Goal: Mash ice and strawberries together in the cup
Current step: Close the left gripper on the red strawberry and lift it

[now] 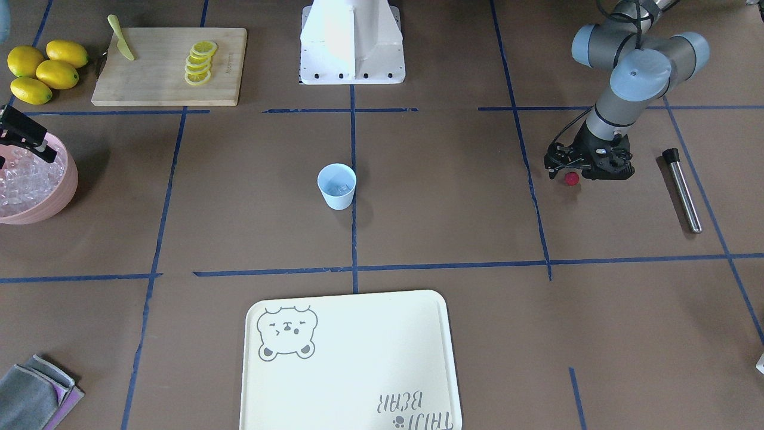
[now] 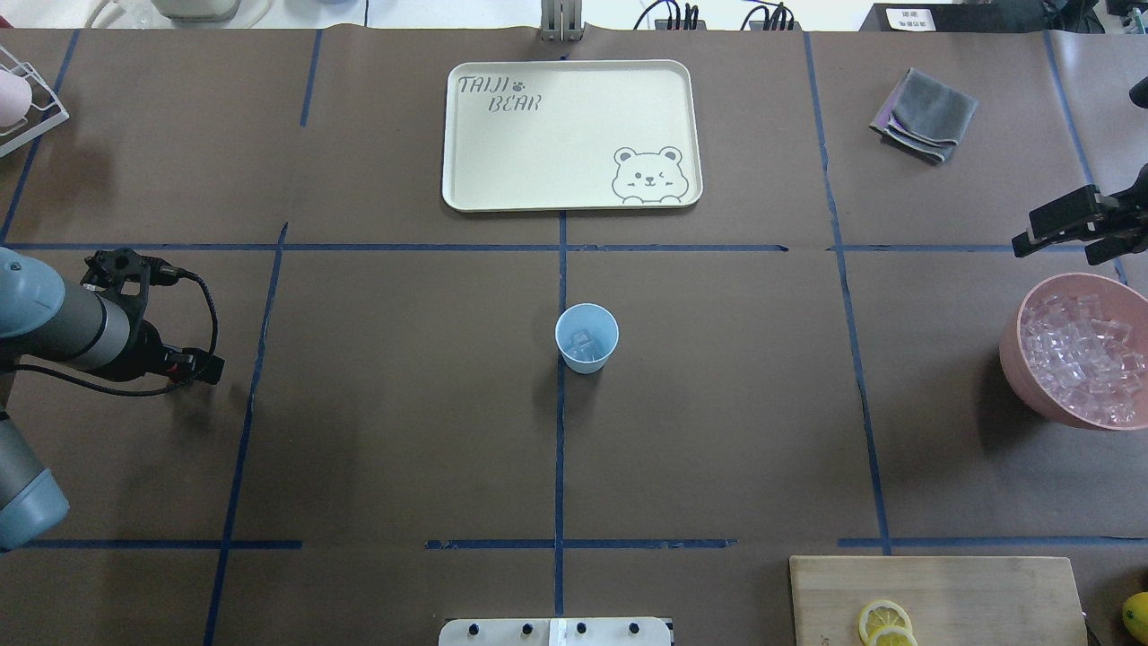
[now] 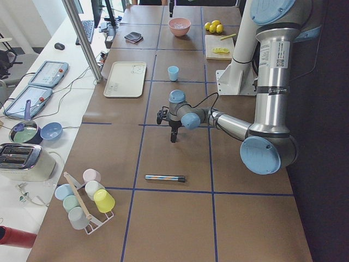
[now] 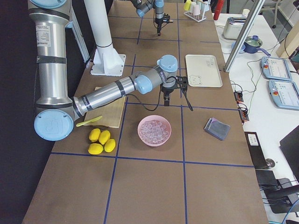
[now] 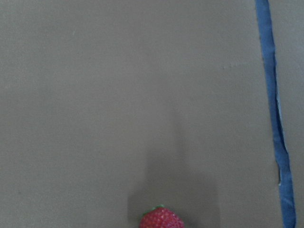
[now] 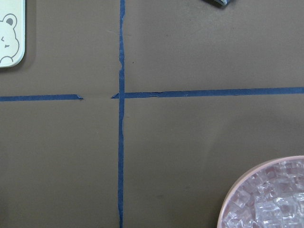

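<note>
Cup (image 1: pixel 337 186) upright mid-table, mouth up, ice (image 2: pixel 581 341) inside. Strawberry (image 1: pixel 572 178) sits at left gripper (image 1: pixel 578 172) tip, green cap showing; steel rod (image 1: pixel 682 190) lies flat nearby, long axis toward robot. Right gripper (image 2: pixel 1054 229) beside pink bowl (image 2: pixel 1013 359). Right gripper open, empty; can't tell left grip.

The near right arm (image 4: pixel 107 93) reaches out over the brown desk (image 4: pixel 149 186), its pincer (image 4: pixel 167 102) pointing down, a little beyond the pink bowl (image 4: pixel 154 143) heaped with ice cubes (image 4: pixel 154 130) (clear and glassy). Four lemons (image 4: pixel 101 141) lie near the bowl, beside a wooden cutting board (image 4: pixel 112 109) bearing a yellow-green knife (image 4: pixel 88 122). A cream tray (image 4: pixel 204 71) and a folded grey cloth (image 4: pixel 217 128) lie further across. The left arm (image 4: pixel 159 11) stands far off.
</note>
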